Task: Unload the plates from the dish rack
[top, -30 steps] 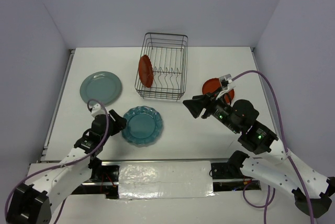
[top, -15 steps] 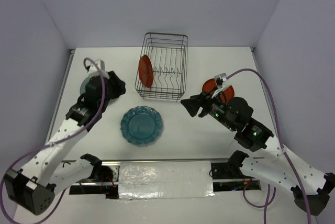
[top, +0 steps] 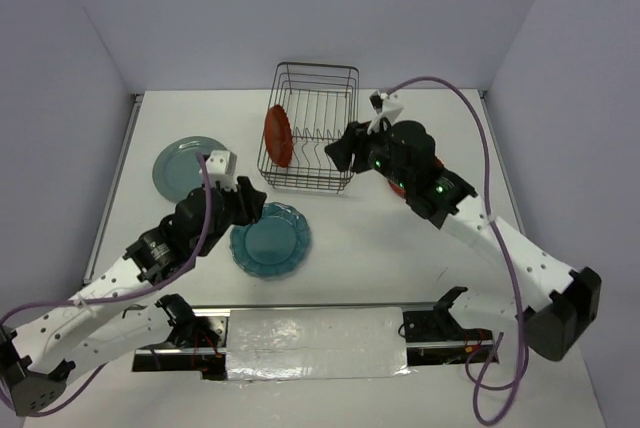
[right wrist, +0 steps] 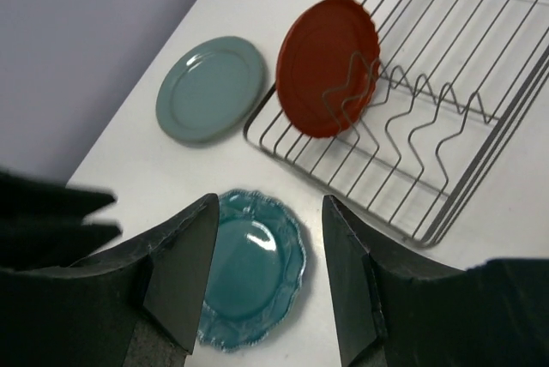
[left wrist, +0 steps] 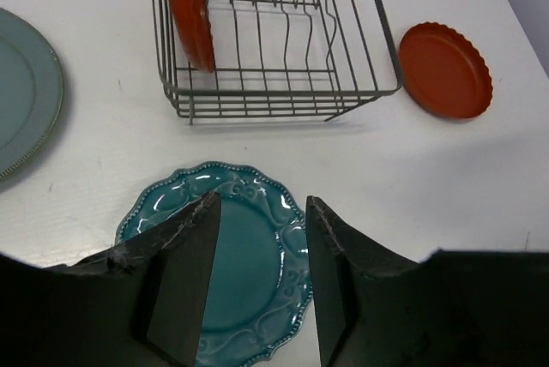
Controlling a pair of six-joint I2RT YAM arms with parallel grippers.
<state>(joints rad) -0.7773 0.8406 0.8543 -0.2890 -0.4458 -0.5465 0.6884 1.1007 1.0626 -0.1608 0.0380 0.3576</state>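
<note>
The dish rack (top: 316, 67) stands at the back middle of the table. One orange-red plate (top: 278, 135) stands on edge at its left end. The grey-teal plate (top: 185, 166) lies flat to the left. The teal-blue scalloped plate (top: 272, 240) lies flat in front of the rack. The second orange-red plate (left wrist: 445, 70) lies flat right of the rack and is mostly hidden under my right arm in the top view. My left gripper (top: 252, 206) is open and empty above the scalloped plate's left edge (left wrist: 244, 273). My right gripper (top: 338, 151) is open and empty by the rack's front right corner.
White walls close in the table at the back and both sides. The rack's divider prongs (right wrist: 403, 101) right of the standing plate hold nothing. My left arm (right wrist: 51, 221) shows at the left edge of the right wrist view.
My left gripper has risen from low by the scalloped plate's left edge. My right gripper has moved back and left from beside the flat orange-red plate to the rack's front right corner.
</note>
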